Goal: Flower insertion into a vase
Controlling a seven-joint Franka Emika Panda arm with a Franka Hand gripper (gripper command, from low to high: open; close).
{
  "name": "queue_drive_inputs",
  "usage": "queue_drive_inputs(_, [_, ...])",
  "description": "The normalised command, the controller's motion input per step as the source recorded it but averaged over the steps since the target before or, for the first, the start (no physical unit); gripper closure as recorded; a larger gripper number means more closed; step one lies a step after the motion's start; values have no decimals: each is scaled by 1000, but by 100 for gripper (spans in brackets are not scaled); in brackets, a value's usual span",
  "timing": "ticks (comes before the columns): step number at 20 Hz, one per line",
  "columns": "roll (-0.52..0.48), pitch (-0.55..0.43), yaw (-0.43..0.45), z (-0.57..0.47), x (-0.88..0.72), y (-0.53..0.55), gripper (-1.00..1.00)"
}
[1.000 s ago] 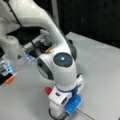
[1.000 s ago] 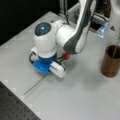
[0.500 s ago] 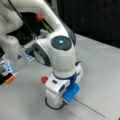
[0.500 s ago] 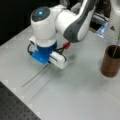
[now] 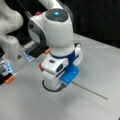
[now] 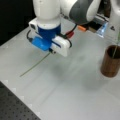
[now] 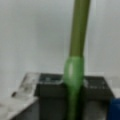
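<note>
In a front view the gripper (image 5: 65, 84), a glossy white housing with a blue plastic block at its lower end, sits at frame centre above the pale matte table (image 5: 100, 65). A thin, straight olive flower stem (image 5: 90, 91) runs from under the blue block toward the lower right, held clear of the table. In a front view taken from the opposite side, the gripper (image 6: 52, 50) occupies the upper left, and the stem (image 6: 35, 65) slants from it down to the lower left. The vase (image 6: 110, 62), a plain copper-brown cylinder with a dark interior, stands upright at the right edge, well apart from the gripper; a second thin green stem (image 6: 115, 48) rises from its mouth. A black perforated board (image 6: 15, 107) fills the lower left corner. In the wrist view the stem (image 7: 78, 32) appears as a smooth green rod rising from bottom centre to the top, with a brighter green swollen section (image 7: 73, 72) pinched between the dark grey fingers (image 7: 47, 95), which are closed narrowly on it.
</note>
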Motion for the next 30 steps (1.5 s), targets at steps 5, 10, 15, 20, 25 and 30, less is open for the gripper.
queue_drive_inputs(5, [113,27,-80,346,-143,212,100])
queue_drive_inputs(10, [76,57,-124,292,-312,350,100])
queue_drive_inputs(15, [65,40,-102,167,-424,461,100])
queue_drive_inputs(20, [94,-10,-57,23,-391,354,100])
queue_drive_inputs(25, [103,-41,-103,-4,-436,414,100])
queue_drive_inputs(30, [62,-83,-163,-10,-609,512,100])
